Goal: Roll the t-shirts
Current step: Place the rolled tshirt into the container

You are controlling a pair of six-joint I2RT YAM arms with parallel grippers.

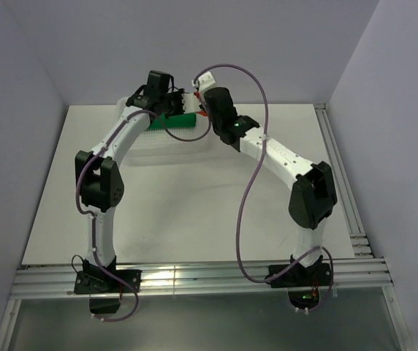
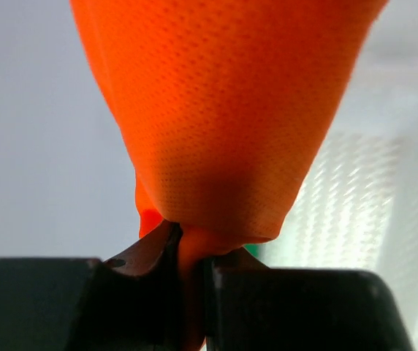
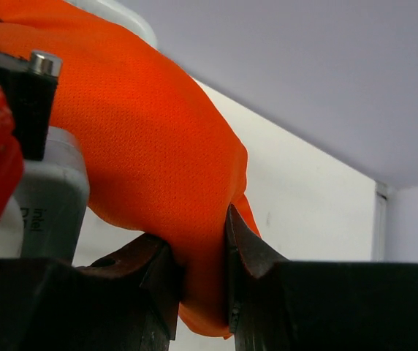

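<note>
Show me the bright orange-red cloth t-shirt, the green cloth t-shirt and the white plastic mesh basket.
Orange-red t-shirt (image 2: 223,110): left wrist view, middle of the bunched cloth.
Green t-shirt (image 1: 182,121): top external view, its visible patch.
White mesh basket (image 1: 158,139): top external view, near wall.

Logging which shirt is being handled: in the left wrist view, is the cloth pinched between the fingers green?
No, the left fingers pinch the orange t-shirt, with no green cloth between them.
</note>
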